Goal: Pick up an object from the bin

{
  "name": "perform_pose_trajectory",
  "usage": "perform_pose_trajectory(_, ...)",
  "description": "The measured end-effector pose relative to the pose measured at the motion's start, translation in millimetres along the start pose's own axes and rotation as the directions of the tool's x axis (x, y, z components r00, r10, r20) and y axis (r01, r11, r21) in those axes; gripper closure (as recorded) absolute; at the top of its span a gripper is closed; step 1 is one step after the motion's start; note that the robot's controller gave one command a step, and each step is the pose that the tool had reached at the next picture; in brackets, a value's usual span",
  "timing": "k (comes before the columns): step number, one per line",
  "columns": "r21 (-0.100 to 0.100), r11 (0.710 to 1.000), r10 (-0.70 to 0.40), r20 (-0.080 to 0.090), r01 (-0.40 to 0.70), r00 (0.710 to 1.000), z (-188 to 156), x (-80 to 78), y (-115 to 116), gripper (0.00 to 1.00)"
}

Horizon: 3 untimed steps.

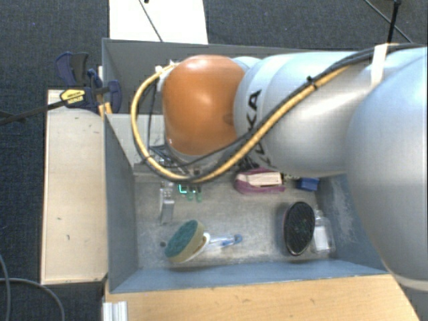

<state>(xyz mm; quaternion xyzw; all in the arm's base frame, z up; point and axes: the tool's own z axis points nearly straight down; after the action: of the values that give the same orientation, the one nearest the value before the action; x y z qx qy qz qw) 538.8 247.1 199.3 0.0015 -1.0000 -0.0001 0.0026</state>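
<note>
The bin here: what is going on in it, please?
The robot arm reaches into the grey bin from the right. Its gripper is near the left side, close beside a round teal-padded brush that lies on the floor. A black oval thing and a purple case lie further right, untouched.

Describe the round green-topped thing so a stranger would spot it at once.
Start in the grey bin, left part of its floor, near the wall at the view's bottom. There lies a tan puck with a dark green round face, beside a clear blue-tipped stick. Nothing else there is round and green.
</note>
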Motion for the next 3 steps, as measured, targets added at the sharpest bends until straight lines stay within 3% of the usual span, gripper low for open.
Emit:
perform_pose_trajectory(1, 0.001, 0.893, -0.449, 0.003, 0.449, 0.893, 97.8, 26.9, -43.8, 0.0)
perform_pose_trajectory(2, 0.0, 0.788, -0.616, 0.009, 0.616, 0.788, 127.1, 37.1, -63.8, 0.0)
perform_pose_trajectory(3, 0.001, 0.793, -0.61, 0.0, 0.61, 0.793, 125.9, 37.8, -65.6, 1.0)
